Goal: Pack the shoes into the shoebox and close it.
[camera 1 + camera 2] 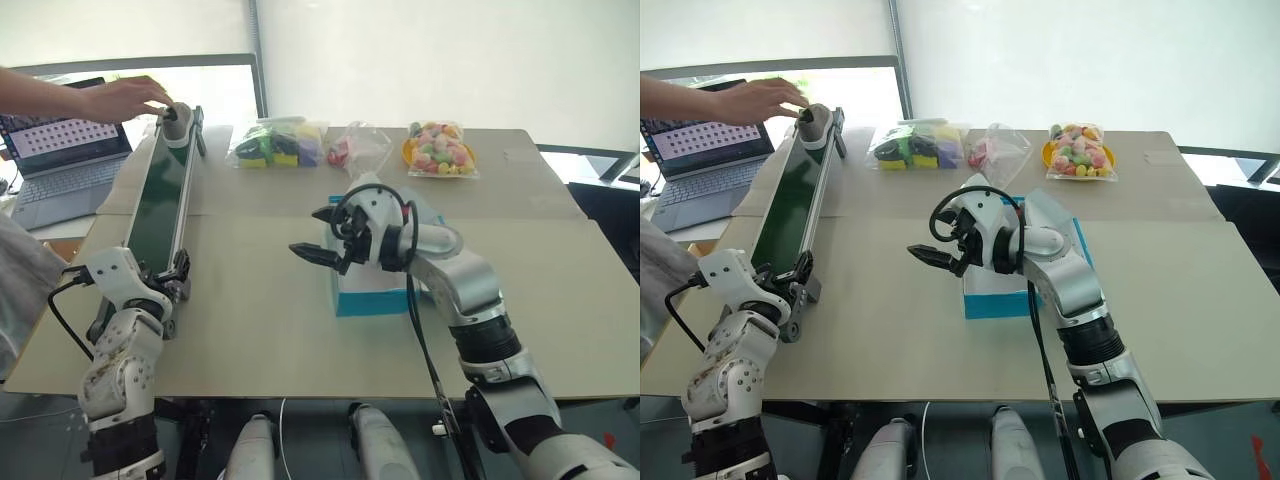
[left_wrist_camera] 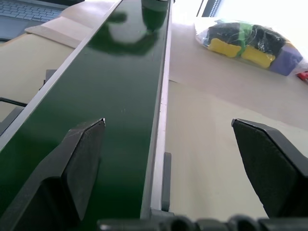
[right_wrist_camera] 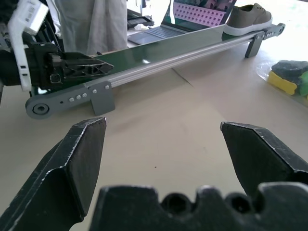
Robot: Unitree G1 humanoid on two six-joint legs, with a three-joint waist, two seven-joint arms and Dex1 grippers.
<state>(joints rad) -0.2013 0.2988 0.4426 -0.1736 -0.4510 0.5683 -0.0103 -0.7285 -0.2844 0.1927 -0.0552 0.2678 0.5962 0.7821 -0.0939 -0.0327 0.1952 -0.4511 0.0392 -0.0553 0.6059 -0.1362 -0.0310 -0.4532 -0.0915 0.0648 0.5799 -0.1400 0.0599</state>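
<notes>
Tabletop; grey, pale-soled shoe

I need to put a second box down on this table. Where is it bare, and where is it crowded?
Bare: the wide stretch between the conveyor and the shoebox, and the area right of the shoebox. Crowded: the far edge, lined with snack bags, and the conveyor's far end, where a person's hand sets a shoe.

Daylight is pouring through the back window, bleaching it white and glaring off the green conveyor belt.
</notes>
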